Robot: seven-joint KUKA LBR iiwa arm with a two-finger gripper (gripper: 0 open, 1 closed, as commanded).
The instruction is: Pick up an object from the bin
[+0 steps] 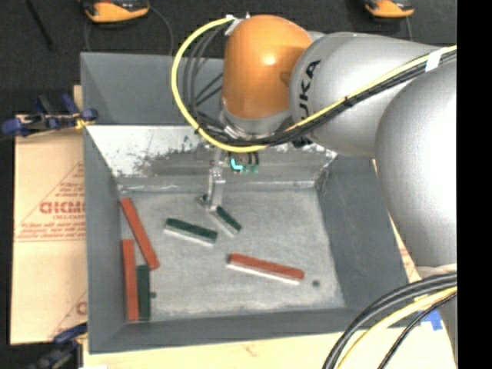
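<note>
My gripper (211, 198) hangs below the orange wrist cover, near the back middle of the bin floor. One metal finger (214, 187) shows, its tip just left of a short dark green block (228, 219). A longer dark green and white bar (191, 231) lies slightly left and in front of the tip. Nothing shows between the fingers.
A red and white bar (265, 268) lies toward the front right of the floor. Along the left wall lie a slanted red bar (139, 232), an upright red bar (129, 280) and a dark green bar (143, 291). The arm covers the bin's back right.
</note>
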